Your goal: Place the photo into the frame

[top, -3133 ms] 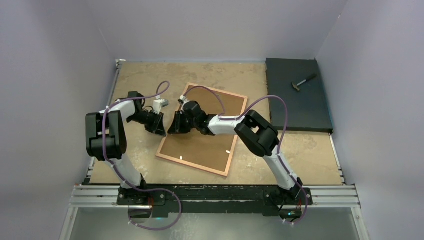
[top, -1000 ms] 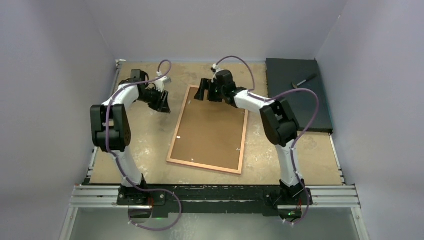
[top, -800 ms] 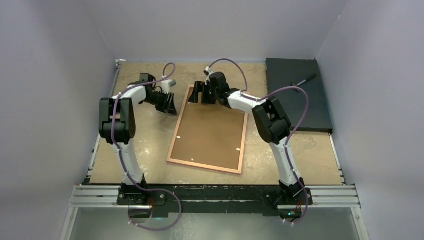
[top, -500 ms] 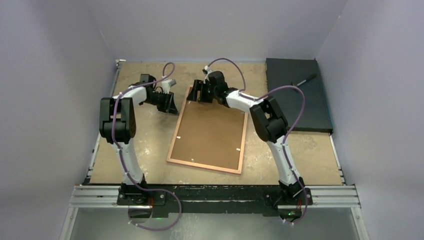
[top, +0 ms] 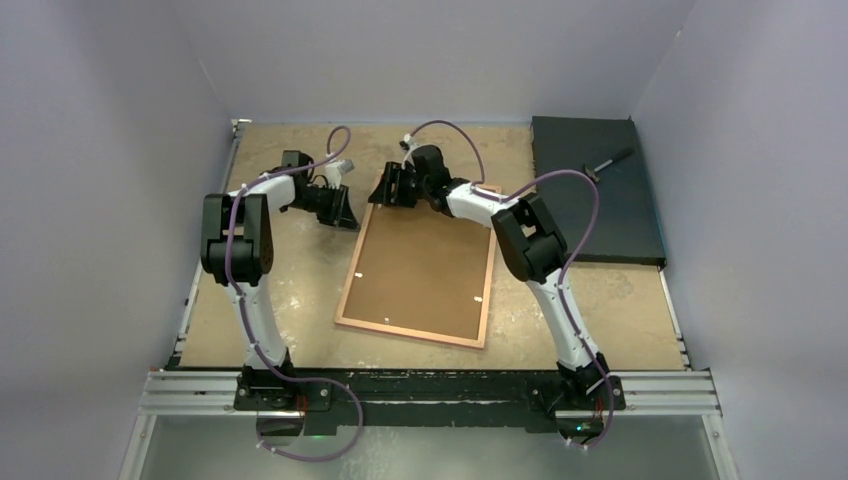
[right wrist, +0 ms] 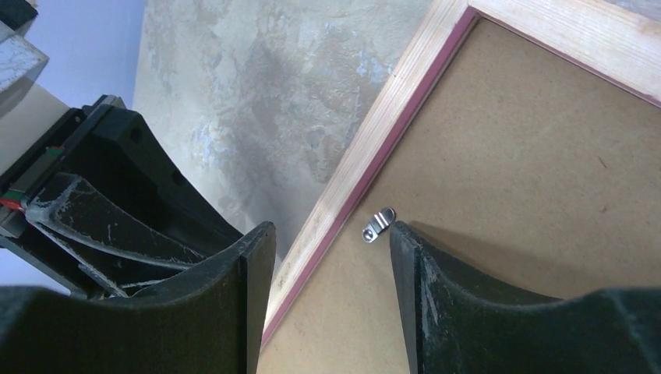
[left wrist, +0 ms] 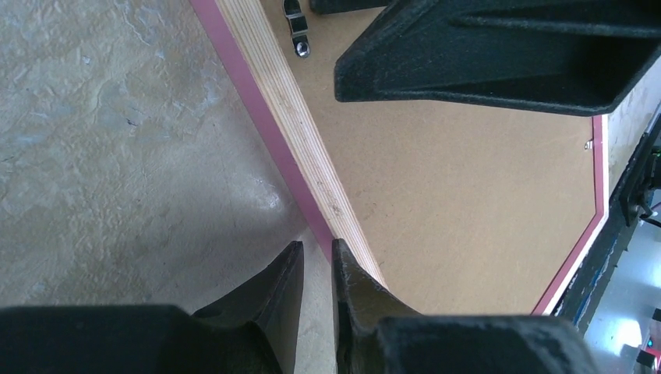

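Observation:
The frame (top: pixel 352 262) lies face down on the table, its pale wood rim around the brown backing board (top: pixel 425 265). The photo is out of view. My left gripper (top: pixel 345 215) is low on the table beside the frame's far left rim (left wrist: pixel 288 109), nearly shut with a slim gap (left wrist: pixel 318 248) and empty; its right fingertip (left wrist: pixel 343 253) touches the rim. My right gripper (top: pixel 383 190) is open (right wrist: pixel 331 227) and straddles the left rim (right wrist: pixel 366 148) near the far left corner. Its right finger is beside a small metal turn clip (right wrist: pixel 379 226) on the board (right wrist: pixel 507 156).
A black mat (top: pixel 595 200) lies at the back right with a small hammer (top: pixel 608 163) on it. Grey walls close in the table on three sides. An aluminium rail (top: pixel 430 390) runs along the near edge. The two grippers are close together.
The frame has swung from a tilt to nearly square with the table. Both grippers moved to its far end. In the last half second the right gripper edged left over the corner.

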### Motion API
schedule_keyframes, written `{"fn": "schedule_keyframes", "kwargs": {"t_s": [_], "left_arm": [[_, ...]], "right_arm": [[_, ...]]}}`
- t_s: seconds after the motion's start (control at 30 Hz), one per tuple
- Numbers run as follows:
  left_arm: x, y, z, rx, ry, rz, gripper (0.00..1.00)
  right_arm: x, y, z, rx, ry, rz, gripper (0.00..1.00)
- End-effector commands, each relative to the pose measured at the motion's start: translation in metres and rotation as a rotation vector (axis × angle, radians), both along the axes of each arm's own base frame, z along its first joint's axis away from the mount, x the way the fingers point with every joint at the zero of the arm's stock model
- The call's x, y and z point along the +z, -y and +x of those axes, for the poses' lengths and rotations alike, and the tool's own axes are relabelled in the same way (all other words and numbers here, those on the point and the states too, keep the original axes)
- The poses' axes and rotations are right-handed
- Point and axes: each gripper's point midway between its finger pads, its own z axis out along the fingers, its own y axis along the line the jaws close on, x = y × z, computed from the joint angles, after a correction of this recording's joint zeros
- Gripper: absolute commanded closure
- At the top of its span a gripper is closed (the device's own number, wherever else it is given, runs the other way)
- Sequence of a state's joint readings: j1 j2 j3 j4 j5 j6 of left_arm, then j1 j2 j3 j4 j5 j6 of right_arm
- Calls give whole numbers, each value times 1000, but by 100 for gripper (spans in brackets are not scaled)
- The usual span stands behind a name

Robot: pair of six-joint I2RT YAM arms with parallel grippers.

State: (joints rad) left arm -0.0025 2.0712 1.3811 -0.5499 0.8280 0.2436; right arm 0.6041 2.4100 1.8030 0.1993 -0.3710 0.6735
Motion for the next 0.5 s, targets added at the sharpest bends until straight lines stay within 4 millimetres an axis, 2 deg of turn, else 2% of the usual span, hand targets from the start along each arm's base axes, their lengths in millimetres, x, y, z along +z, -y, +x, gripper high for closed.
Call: {"fn": "schedule_keyframes", "kwargs": {"t_s": [0.0,0.47], "left_arm": [[-24,6,-11,-23,-38,29,83],[-26,4,-13,-28,-33,44,86]], "right_arm": [[-3,-11,-5,32,-23,28,42],[-8,-16,-7,54,-43,54,45]]}}
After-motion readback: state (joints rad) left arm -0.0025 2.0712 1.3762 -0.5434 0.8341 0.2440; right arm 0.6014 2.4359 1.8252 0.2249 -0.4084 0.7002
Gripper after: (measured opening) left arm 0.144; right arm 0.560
